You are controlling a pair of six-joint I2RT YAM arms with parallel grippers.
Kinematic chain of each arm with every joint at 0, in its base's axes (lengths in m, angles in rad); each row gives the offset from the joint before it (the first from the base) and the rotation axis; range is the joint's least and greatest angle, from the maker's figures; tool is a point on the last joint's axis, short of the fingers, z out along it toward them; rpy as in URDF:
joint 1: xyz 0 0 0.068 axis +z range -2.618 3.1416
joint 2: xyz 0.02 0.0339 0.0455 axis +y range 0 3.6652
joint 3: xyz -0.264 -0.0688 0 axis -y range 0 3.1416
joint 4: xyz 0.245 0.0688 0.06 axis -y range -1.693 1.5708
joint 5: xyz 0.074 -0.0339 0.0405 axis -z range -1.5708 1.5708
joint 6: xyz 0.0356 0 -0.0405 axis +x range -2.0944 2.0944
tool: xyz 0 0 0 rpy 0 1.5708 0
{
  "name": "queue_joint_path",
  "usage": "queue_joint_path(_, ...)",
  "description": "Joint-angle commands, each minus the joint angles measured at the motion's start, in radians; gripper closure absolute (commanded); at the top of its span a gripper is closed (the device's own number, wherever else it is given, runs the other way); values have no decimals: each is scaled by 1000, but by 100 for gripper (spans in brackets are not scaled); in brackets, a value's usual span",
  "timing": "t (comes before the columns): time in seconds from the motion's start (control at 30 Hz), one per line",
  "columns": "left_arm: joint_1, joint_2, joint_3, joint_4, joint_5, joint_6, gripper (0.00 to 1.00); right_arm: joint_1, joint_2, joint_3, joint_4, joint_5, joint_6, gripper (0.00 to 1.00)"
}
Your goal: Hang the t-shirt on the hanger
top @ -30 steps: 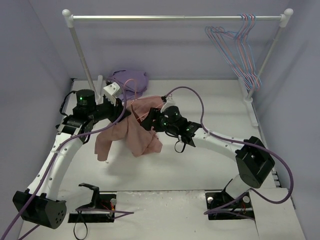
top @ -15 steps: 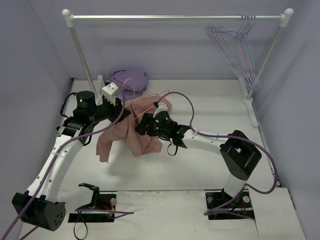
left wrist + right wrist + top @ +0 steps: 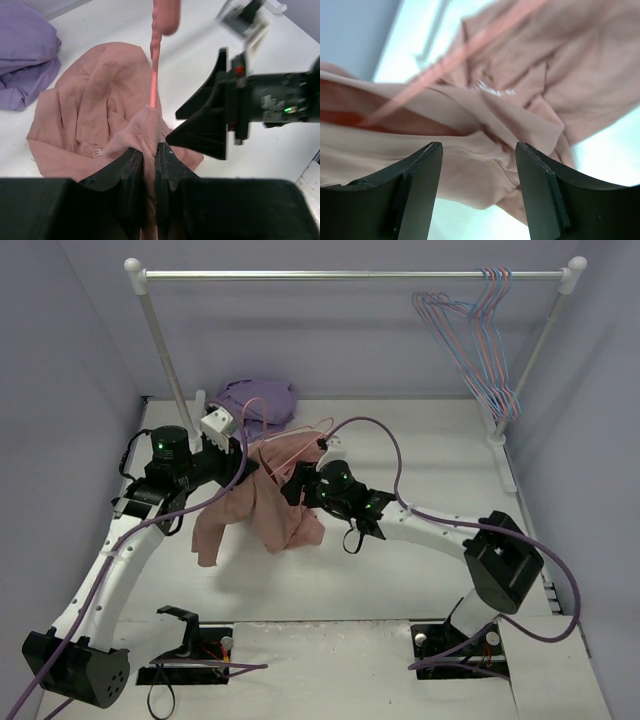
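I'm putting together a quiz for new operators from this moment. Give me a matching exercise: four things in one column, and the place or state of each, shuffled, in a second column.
Column 1
1. t-shirt
2. purple garment
3. spare hangers
4. right gripper

Column 2
a. hooked on the rail, at its far right end
b. jaws open, close to salmon-pink fabric
c. pinched in the left gripper, hanging down from it
d. heaped on the table near the left post

Pairs: 1-c, 2-d, 3-a, 4-b
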Motion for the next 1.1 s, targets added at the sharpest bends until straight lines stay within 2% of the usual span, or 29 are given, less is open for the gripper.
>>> queue_joint_path(0.0,-12,-11,25,100,-16,-24,100,2,-125,13,94,67,-44,39)
queue_joint_path(0.7,-36,-17,39,99,-36,-84,100,19,60,-10,425,-123,-77,39)
queue_joint_path(0.77,-39,-16,37,105,-37,-90,100,30,68,-3,416,-109,-74,39)
queue_joint_path(1.07,-48,-29,55,82,-42,-89,100,33,80,-37,405,142,1,41)
